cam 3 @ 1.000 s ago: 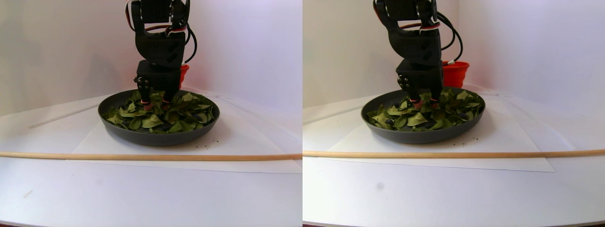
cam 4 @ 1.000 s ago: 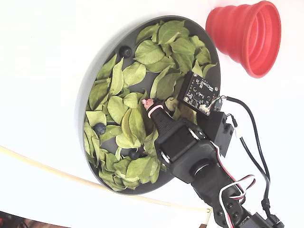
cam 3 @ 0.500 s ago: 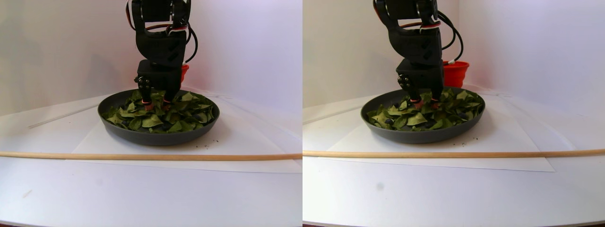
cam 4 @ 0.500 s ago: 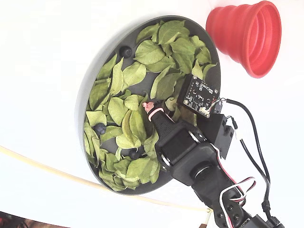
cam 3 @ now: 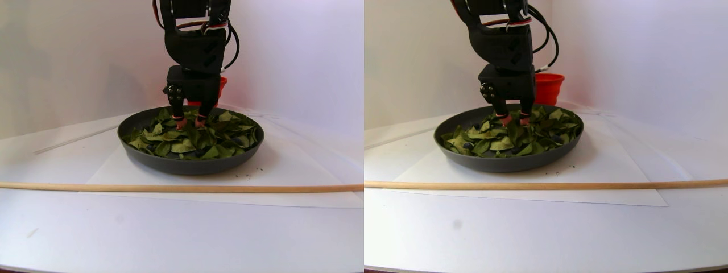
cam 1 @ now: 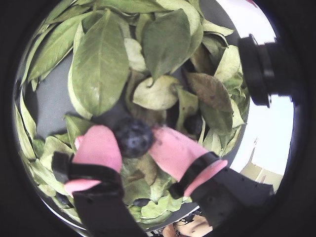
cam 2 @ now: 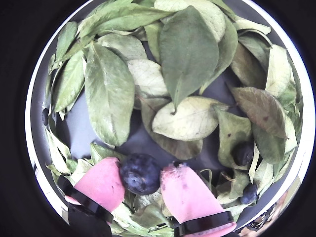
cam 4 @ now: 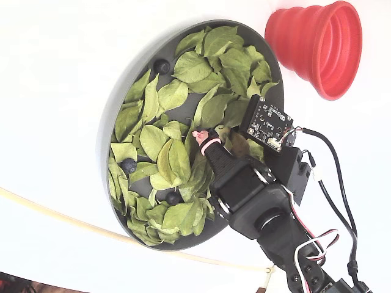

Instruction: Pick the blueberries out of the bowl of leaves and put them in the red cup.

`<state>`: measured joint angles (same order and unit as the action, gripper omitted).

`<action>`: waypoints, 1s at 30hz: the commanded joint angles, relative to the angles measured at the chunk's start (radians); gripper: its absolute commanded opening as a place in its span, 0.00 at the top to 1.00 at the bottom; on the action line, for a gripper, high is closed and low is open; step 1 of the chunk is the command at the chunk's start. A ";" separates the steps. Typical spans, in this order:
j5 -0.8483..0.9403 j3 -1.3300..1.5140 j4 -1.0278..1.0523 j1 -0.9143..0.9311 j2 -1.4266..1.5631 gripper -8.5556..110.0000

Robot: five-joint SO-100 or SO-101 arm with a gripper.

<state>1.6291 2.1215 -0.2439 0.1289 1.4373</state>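
Note:
A dark blueberry (cam 2: pixel 140 173) sits pinched between the pink fingertips of my gripper (cam 2: pixel 141 178), which is shut on it; a wrist view shows the same berry (cam 1: pixel 132 138) held just above the leaves (cam 1: pixel 101 64). The gripper (cam 4: pixel 212 138) hangs over the middle of the dark grey bowl (cam 4: pixel 109 128). More blueberries lie among the leaves (cam 4: pixel 183 67): one by the rim (cam 4: pixel 162 66), two lower down (cam 4: pixel 128 166) (cam 4: pixel 173 198), and others at the right of a wrist view (cam 2: pixel 243 153). The red cup (cam 4: pixel 317 46) stands just beyond the bowl, behind the arm in the stereo pair view (cam 3: pixel 549 88).
A thin wooden dowel (cam 3: pixel 170 188) lies across the table in front of the bowl, also seen in the fixed view (cam 4: pixel 61 220). White paper (cam 3: pixel 273 170) lies under the bowl. A small circuit board (cam 4: pixel 269 124) rides on the wrist over the bowl's cup side.
The gripper has risen a little out of the leaves with the blueberry between its fingertips and shifted slightly toward the cup side of the bowl.

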 commanded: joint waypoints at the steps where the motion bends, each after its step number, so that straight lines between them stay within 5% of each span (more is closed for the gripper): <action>1: 0.008 0.009 0.002 0.006 0.112 0.82; 30: 0.041 0.060 0.103 0.020 0.321 0.82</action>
<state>1.6659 2.1875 -0.1427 0.1289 1.6475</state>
